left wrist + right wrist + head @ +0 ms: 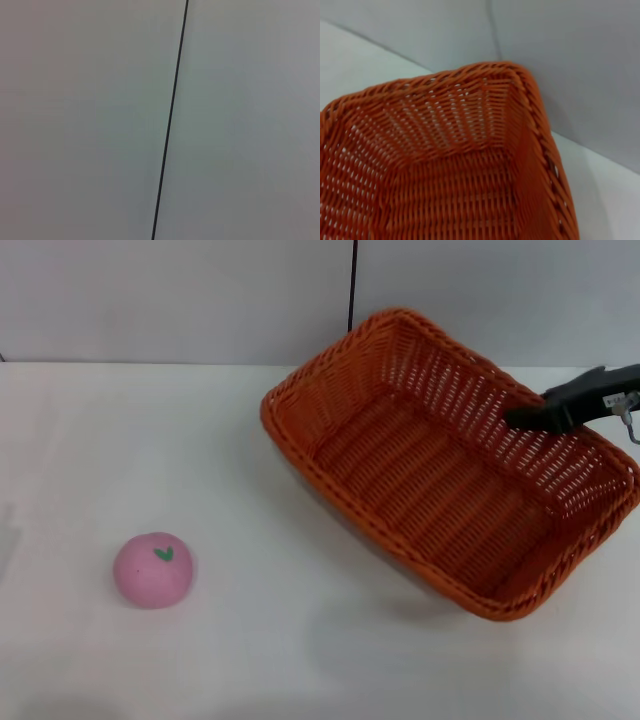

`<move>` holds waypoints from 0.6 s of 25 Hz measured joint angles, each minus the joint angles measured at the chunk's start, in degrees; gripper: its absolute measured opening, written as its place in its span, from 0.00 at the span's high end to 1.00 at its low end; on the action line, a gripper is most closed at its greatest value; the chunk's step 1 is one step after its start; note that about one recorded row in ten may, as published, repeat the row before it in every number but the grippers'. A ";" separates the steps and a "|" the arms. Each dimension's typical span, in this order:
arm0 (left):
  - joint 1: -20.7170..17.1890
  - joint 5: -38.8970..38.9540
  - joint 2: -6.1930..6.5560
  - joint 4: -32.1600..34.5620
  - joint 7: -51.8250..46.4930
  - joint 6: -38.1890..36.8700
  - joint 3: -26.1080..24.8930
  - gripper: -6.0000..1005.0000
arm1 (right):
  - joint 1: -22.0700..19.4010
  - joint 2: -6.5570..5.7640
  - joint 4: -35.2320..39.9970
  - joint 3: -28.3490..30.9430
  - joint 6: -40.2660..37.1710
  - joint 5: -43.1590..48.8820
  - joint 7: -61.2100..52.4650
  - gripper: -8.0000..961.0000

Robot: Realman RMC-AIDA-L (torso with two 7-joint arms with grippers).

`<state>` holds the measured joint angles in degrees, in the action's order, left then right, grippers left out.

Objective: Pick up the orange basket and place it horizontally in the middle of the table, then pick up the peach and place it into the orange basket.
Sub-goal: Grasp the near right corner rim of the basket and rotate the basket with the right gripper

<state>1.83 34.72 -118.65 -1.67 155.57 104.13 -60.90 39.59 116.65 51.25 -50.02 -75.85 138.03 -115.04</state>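
The orange basket is at the right of the table, turned diagonally and tilted, with a shadow under its near corner. My right gripper reaches in from the right edge and is shut on the basket's far right rim, one dark finger lying inside the wall. The right wrist view looks down into the basket's woven inside and one corner of its braided rim. The peach, pink with a green leaf mark, rests on the table at the near left, far from the basket. My left gripper is out of view.
A grey wall with a dark vertical seam stands behind the table. The left wrist view holds only that wall and the seam.
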 joint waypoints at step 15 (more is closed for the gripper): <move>-0.90 0.00 -0.08 -0.03 0.00 2.69 0.38 0.23 | 1.83 -0.67 1.29 0.05 -7.79 -6.89 33.91 0.83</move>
<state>0.93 34.72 -118.73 -1.71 155.57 106.82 -60.52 41.42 115.97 52.55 -49.97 -83.63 131.14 -81.13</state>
